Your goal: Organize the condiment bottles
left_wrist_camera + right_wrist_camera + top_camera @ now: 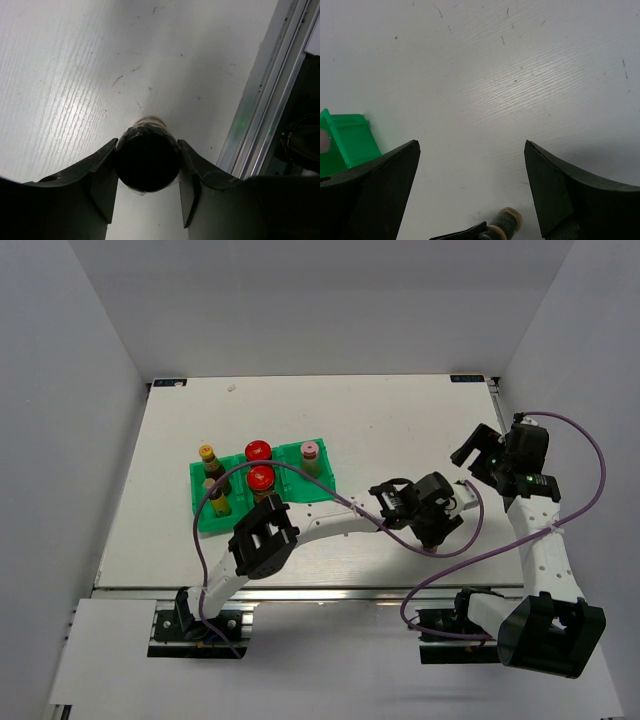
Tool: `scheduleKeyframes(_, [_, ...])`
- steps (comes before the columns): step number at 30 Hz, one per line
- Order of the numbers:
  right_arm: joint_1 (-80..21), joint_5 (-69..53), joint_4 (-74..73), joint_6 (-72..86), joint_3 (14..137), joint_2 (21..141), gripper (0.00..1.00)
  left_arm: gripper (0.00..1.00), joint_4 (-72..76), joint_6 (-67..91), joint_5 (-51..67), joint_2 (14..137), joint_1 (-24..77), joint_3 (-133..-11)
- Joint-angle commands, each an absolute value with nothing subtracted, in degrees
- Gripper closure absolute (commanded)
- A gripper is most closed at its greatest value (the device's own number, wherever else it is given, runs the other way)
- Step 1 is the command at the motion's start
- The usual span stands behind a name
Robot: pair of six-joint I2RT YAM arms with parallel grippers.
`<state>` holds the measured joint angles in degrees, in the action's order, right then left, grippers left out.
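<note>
**Clerk:** Where are you starting?

**Inspector:** Far to the left of the left gripper [147, 150]. The green tray [296, 483] is sitting there, well apart from it, and five bottles are standing inside. They are the yellow-capped bottle [207, 453], the brown bottle [219, 498], the first red-capped bottle [258, 451], the second red-capped bottle [262, 477] and the pink-capped bottle [309, 450].

**Clerk:** Which compartment is each occupying?

**Inspector:** I cannot tell, as the divider is not showing from overhead.

**Clerk:** And the left gripper itself?

**Inspector:** It is pinching the dark-capped bottle [147, 162], with one finger pressing on each side, over the worktop [400, 420]. Its wrist camera is looking onto the cap, and a beige part of the body is showing just beyond. I cannot tell whether the bottle is touching the worktop.

**Clerk:** The right gripper?

**Inspector:** The right gripper [470, 145] is hanging with its fingers spread wide and nothing between them. In its own view the dark-capped bottle is showing near it, just below the fingers. The tray is sitting well off to its left.

**Clerk:** Your finding on progress?

**Inspector:** I am judging the task mostly done, with five bottles housed and one in hand. In my estimate, what is left is carrying that bottle leftward to the tray, setting it upright in a free spot and letting go.
</note>
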<state>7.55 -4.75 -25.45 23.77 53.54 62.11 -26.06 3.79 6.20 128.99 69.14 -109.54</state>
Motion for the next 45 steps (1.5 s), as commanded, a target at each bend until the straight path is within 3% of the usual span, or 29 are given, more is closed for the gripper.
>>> scheduleKeyframes(1, [8.0, -5.7, -23.5, 23.2, 53.0, 61.5, 0.11, 0.62, -24.3, 3.8, 7.6, 124.8, 69.5, -109.4])
scheduleKeyframes(6, [7.9, -5.8, -23.4, 23.1, 52.7, 61.3, 0.11, 0.75, -24.3, 4.2, 4.9, 122.8, 69.5, -107.8])
scheduleKeyframes(11, [8.0, -5.7, -23.0, 23.1, 52.1, 61.0, 0.11, 0.80, -22.8, 6.1, -11.2, 116.3, 69.3, -102.5])
scheduleKeyframes(15, [8.0, -5.6, -22.4, 23.1, 51.8, 60.7, 0.11, 0.83, -22.2, 9.1, -15.8, 109.9, 66.5, -96.2])
scheduleKeyframes(27, [8.0, -5.7, -22.0, 23.0, 51.2, 60.8, 0.11, 0.82, -21.8, 18.1, -25.0, 87.8, 51.0, -77.0])
scheduleKeyframes(31, [8.0, -6.3, -22.0, 23.2, 51.2, 61.3, 0.11, 0.81, -20.3, 19.2, -23.0, 83.5, 46.8, -72.1])
scheduleKeyframes(45, [8.0, -6.5, -22.0, 23.2, 51.2, 62.3, 0.11, 0.80, -20.3, 20.9, -19.8, 88.7, 41.3, -70.7])
